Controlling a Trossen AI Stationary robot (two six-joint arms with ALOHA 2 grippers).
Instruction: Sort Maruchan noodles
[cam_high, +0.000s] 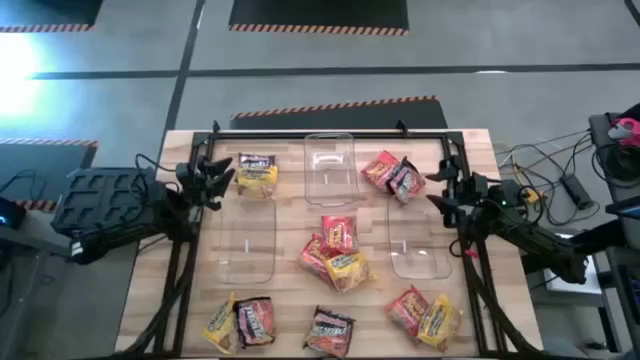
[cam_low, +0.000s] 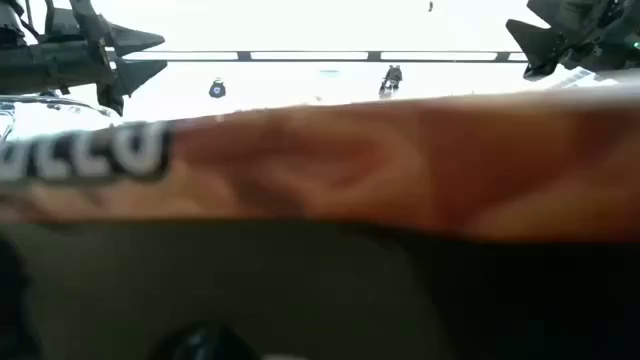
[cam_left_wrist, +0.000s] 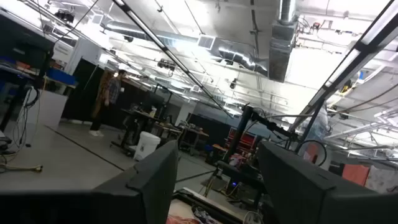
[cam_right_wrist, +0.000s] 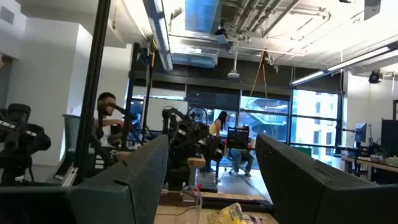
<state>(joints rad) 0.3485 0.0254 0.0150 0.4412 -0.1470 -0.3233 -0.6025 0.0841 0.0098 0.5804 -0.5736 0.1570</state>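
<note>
across the wooden bench (cam_high: 285, 300) i see ramen packets scattered in small groups: a single one near the far left, a pair (cam_high: 392, 175) near the far right, a red and yellow cluster (cam_high: 336, 256) in the middle, and more along the near edge (cam_high: 240, 322). three clear bins (cam_high: 330, 165) lie among them, all bare. my left gripper (cam_high: 214, 178) hangs at the left edge beside the far-left packet, jaws spread wide and holding nothing. my right gripper (cam_high: 447, 190) hangs at the right edge, jaws also wide and holding nothing. beyond the bench the floor is grey with striped tape, and cables (cam_high: 545, 170) trail off to the right. people (cam_right_wrist: 109, 118) show in the workshop behind.
</note>
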